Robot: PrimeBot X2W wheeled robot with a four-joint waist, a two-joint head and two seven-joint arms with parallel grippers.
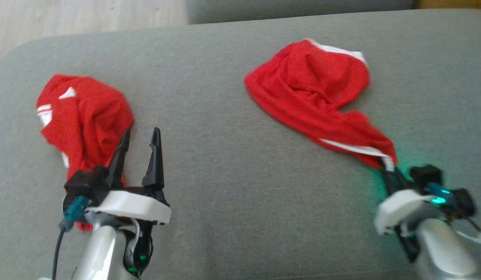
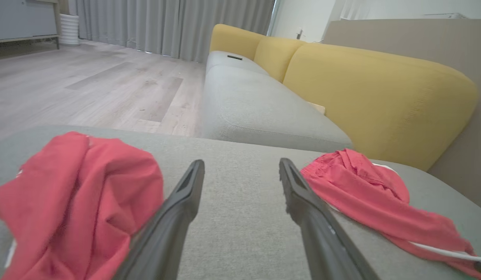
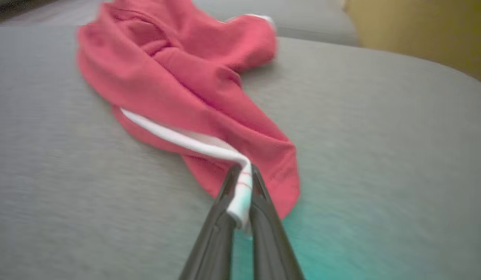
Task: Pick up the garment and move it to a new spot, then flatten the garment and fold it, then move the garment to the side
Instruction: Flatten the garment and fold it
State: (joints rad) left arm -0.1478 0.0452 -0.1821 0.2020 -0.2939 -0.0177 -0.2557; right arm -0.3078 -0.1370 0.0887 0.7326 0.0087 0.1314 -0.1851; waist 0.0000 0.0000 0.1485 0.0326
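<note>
Long dark fingers of the left gripper (image 1: 140, 132) stand spread wide at the lower left of the head view, holding nothing. They hover over a broad grey cushion (image 1: 232, 202) just beside a second red garment (image 1: 85, 116), a crumpled heap with white markings. Whether the nearer finger touches that heap cannot be told. At the lower right, the right gripper (image 3: 242, 171) is pinched tight on a strip of white trim, its jaws closed with the band squeezed between them. A green glow from the wrist tints the upholstery alongside.

The cushion is a flat, finely woven seat with a rounded corner at the upper left of the head view. Past it, the left wrist view takes in a pale wood plank floor (image 2: 88, 85) and grey curtains (image 2: 147, 23) hanging to the floor. A sofa with a grey seat (image 2: 256, 109) and mustard-yellow back cushions (image 2: 373, 89) runs away toward the far wall. A small dark object (image 2: 234, 57) lies on the sofa's far section.

The red garment (image 1: 314, 89) lies on the right half of the cushion, well apart from the other heap. It is bunched in soft folds at its far end, where a white edge shows. From there it is drawn out into a narrowing tail that runs to the right gripper's closed fingers. A white band follows its lower edge.
</note>
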